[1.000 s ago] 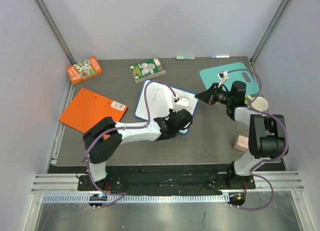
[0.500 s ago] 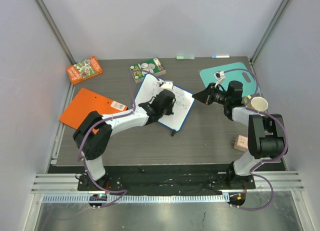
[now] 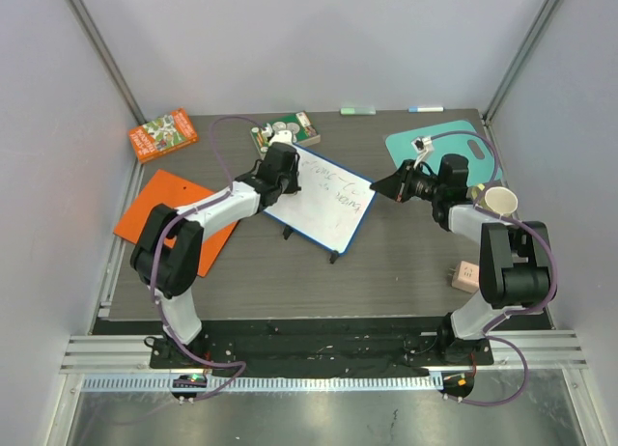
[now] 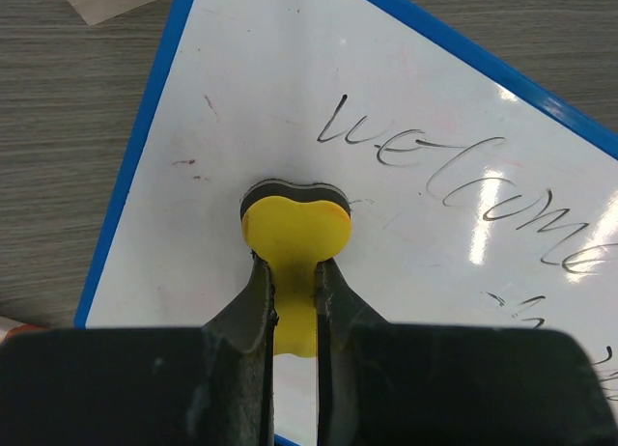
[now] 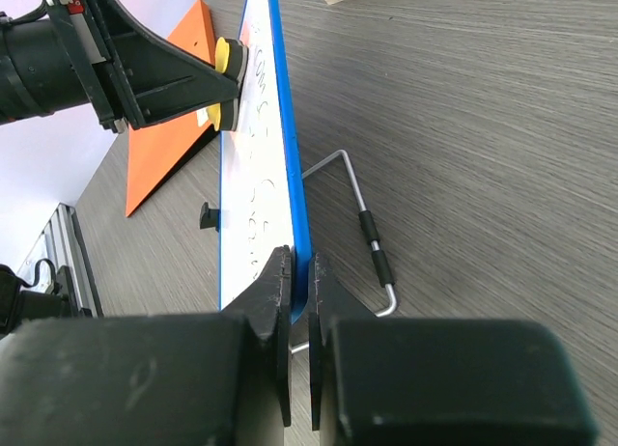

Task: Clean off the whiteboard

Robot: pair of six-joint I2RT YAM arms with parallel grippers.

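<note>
The left claw (image 4: 294, 277) is clamped on a yellow eraser (image 4: 294, 222) pressed to the whiteboard (image 4: 290, 89), whose blue edge the right claw (image 5: 300, 272) pinches.

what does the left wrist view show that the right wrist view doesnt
Only the left wrist view: the whiteboard seen face-on, with "welcome" readable. Only the right wrist view: the right hand clamped on the whiteboard's blue edge, the wire stand behind it, and the orange board. Both: the whiteboard, and the left hand holding the yellow eraser against it.
</note>
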